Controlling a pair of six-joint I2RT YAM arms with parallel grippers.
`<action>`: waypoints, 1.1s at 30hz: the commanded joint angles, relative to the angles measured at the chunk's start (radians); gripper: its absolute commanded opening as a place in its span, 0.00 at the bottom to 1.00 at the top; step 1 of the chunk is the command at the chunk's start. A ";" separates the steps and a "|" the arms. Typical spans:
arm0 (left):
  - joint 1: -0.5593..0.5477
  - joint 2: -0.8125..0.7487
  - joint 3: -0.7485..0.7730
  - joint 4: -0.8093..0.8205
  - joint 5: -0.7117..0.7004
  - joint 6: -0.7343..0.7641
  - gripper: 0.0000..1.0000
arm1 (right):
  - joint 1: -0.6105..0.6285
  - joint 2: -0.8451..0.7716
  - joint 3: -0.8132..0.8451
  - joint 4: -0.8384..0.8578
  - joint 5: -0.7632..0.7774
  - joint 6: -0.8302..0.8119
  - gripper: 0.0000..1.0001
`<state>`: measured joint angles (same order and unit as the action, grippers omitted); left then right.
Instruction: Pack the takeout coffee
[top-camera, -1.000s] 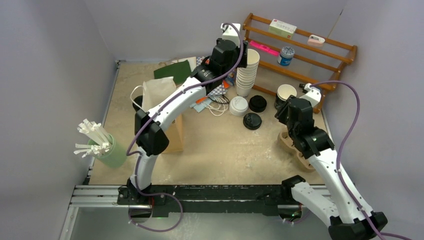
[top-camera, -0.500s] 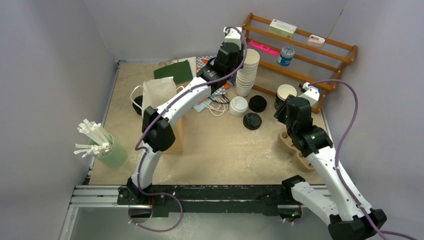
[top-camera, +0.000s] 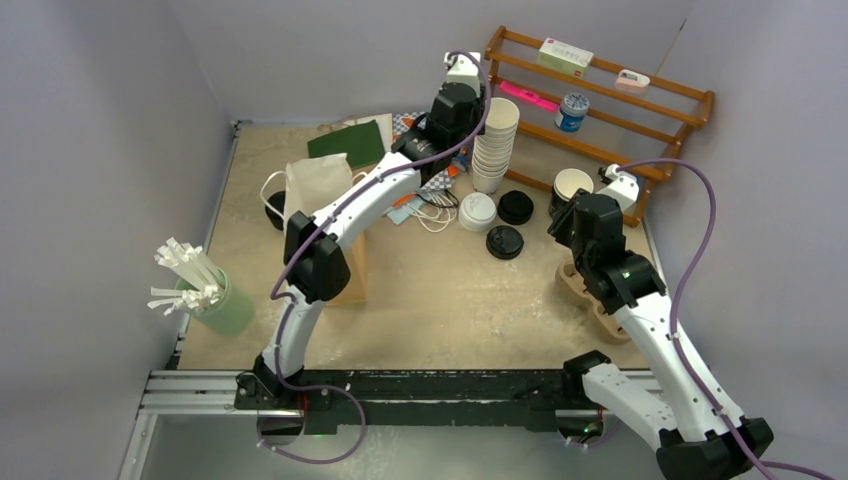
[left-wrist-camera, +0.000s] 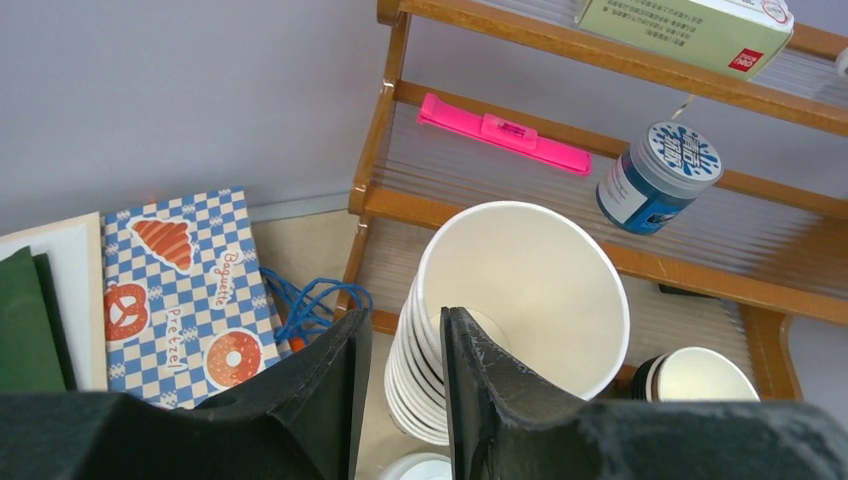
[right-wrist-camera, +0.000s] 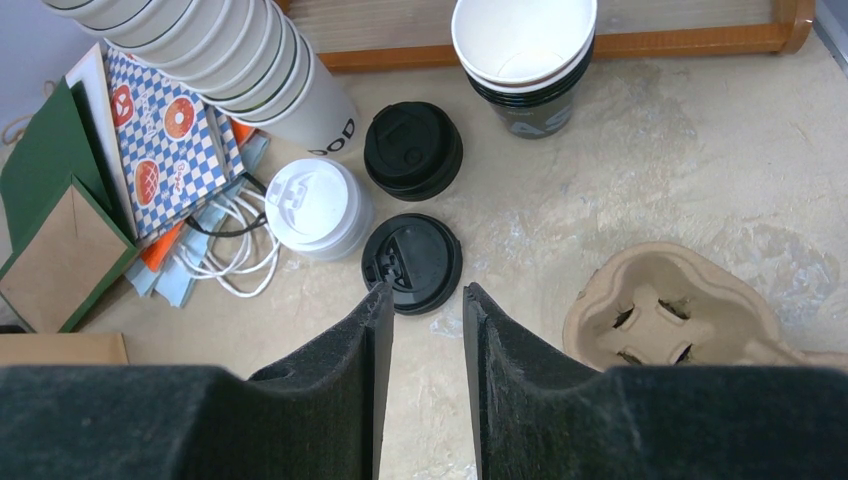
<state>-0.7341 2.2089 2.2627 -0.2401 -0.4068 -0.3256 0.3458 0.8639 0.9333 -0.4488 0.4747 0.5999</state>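
Sandy table (top-camera: 440, 290): one stack of white lids, one stack of black lids, one loose black lid (right-wrist-camera: 412, 262). Right tool (right-wrist-camera: 425, 292) ajar, empty; left tool (left-wrist-camera: 405, 318) astride white cup stack (left-wrist-camera: 520, 290) rim, grip unclear.

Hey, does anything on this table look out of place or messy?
One black lid appears to lie flat on the table with no cup under it, beside the stack of white lids. Next to that stack, paper bags sit in a jumbled pile with tangled white cord.

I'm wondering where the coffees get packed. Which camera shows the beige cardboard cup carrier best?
The right wrist view: the cup carrier lies in plain sight, its sockets showing, though its lower part is hidden behind the gripper. The top view has the right arm covering most of it. The left wrist view misses it.
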 joint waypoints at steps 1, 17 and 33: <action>0.007 0.018 0.039 0.050 0.056 -0.040 0.36 | -0.001 -0.005 0.030 0.030 -0.011 -0.017 0.34; 0.010 -0.020 0.018 0.108 0.074 -0.064 0.00 | 0.000 -0.005 0.032 0.025 -0.018 -0.019 0.34; 0.010 -0.095 0.030 0.161 0.146 -0.129 0.00 | 0.000 0.035 0.051 0.030 -0.051 -0.018 0.33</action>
<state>-0.7284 2.2150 2.2707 -0.1802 -0.2779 -0.4263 0.3458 0.8886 0.9333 -0.4488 0.4469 0.5934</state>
